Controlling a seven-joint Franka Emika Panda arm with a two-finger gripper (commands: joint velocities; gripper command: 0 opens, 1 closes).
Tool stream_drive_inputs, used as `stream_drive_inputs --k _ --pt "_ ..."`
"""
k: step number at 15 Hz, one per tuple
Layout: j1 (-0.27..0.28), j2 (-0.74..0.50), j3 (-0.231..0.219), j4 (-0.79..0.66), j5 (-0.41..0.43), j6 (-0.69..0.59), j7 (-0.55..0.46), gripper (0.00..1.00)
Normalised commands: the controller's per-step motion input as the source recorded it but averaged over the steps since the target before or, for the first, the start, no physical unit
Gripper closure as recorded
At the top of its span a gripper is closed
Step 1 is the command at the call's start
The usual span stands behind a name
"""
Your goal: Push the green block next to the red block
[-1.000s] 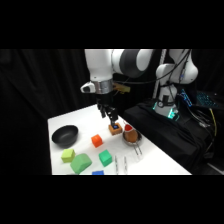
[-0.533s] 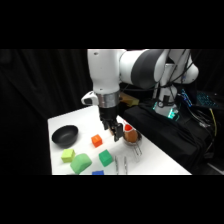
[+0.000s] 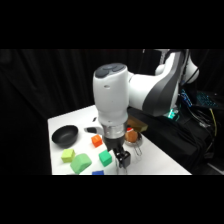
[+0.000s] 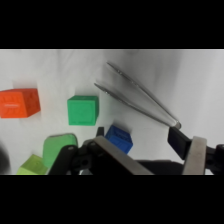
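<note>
Below, green block [image 4: 82, 110] upright and square-on, apart from red block [image 4: 19, 103]; end effector [image 3: 122, 161] open.

The small emerald-green cube [image 4: 82, 110] and small orange-red cube [image 4: 19, 103] look matt and smooth; the grey metal tongs [image 4: 142, 100] shine; the white surface [image 4: 200, 85] is matt.

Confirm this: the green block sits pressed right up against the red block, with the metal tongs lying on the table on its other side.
Not quite. The green block is not against the red block; a strip of bare white table separates them, as the wrist view shows. The rest holds: the metal tongs lie on the green block's other side.
</note>
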Motion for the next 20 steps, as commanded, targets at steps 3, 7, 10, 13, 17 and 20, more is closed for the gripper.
stream_drive_inputs --k 3,7,10,13,17,20 --pt "0.050 0.33 -0.013 0.23 0.017 0.25 0.02 0.00" --pt "0.024 0.28 -0.027 0.24 0.059 0.16 -0.04 0.00" --pt "-0.010 0.24 -0.020 0.23 0.093 0.08 -0.10 0.00" --pt "-0.046 0.19 -0.003 0.19 0.124 0.07 -0.14 0.00" --pt "-0.104 0.09 -0.003 0.13 0.157 0.07 -0.17 0.00" --pt "-0.143 -0.02 -0.047 0.03 0.142 0.07 -0.20 0.00"
